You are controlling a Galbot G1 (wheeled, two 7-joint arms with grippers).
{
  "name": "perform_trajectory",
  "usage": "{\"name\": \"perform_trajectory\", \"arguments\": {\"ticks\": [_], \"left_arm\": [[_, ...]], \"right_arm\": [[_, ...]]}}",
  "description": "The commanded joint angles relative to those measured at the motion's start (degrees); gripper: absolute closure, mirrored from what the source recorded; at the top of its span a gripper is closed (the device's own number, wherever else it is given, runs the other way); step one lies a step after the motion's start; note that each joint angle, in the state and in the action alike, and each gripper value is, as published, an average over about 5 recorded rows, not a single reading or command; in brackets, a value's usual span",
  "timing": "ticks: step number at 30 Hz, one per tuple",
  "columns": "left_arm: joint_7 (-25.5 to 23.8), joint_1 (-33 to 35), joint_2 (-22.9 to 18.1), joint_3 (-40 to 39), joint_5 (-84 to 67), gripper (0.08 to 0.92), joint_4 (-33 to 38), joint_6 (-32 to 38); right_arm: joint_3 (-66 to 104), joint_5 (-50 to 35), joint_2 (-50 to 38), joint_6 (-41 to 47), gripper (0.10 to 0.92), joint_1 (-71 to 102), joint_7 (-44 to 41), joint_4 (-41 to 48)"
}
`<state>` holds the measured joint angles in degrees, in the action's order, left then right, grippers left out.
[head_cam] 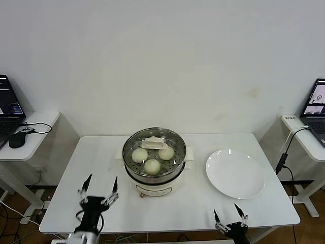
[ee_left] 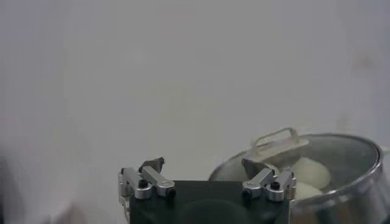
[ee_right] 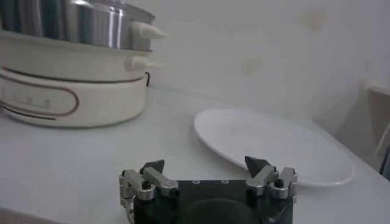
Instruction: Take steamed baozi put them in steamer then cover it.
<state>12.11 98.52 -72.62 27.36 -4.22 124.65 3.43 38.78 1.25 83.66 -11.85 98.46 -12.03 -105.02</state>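
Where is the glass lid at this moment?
In the head view the glass lid sits on the steamer at the table's centre, over the baozi, left of the white plate.

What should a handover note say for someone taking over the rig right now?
Left gripper: open, empty, low at the table's front left.
Right gripper: open, empty, at the front edge near the plate.
Steamer: mid-table, glass lid already on it.
Baozi: three visible through the lid; a fourth may be hidden under the lid handle, cannot tell.
Plate: bare.
Done: buns loaded, lid on.
Left: apparently nothing; just confirm the fourth bun.
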Motion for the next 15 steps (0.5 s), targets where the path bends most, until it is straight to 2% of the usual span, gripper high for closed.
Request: {"name": "perform_trajectory", "arguments": {"ticks": [1, 15], "left_arm": [[2.6, 10.4, -2.7, 4.2, -14.2, 0.177, -4.9, 13.1], [0.3, 8.8, -3.1, 4.6, -11.8, 0.177, -7.6, 11.8]], "right_arm": [[-1.0, -3.0, -2.0, 0.6, 0.202, 1.9, -0.2, -3.8], [-2.5, -3.5, -1.7, 1.2, 0.203, 2.0, -0.4, -4.6]]}}
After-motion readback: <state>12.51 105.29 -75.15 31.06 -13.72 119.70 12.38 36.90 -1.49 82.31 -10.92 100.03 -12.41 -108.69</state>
